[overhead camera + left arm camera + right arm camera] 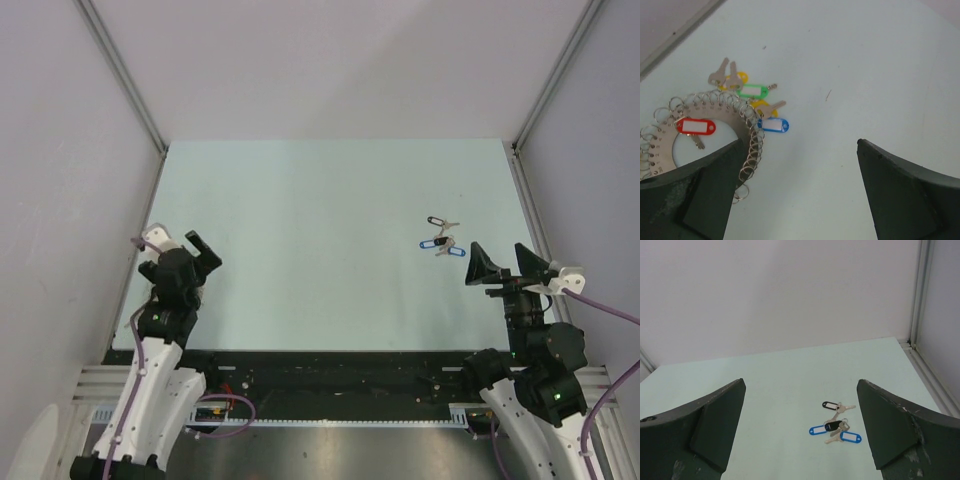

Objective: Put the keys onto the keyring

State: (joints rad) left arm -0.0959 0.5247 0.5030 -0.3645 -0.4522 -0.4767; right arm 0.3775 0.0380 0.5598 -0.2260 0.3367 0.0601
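The keys [441, 240] lie in a small loose cluster on the pale green table, right of centre. Their blue and black tags show in the right wrist view, keys [837, 425]. My right gripper [503, 263] is open, just near and right of them, not touching; right gripper [801, 385] has nothing between its fingers. The keyring [715, 106] is a silver ring edged with small split rings, carrying keys with red, green, yellow and blue tags. My left gripper [800, 145] is open and empty above the table. Its left finger [705, 190] hides the keyring's near part. In the top view the left gripper [178, 243] covers the keyring.
White walls close in the table on the left, far and right sides, with aluminium posts [125, 75] at the corners. A black rail [330, 375] runs along the near edge between the arm bases. The table's left edge [677, 35] is close to the keyring.
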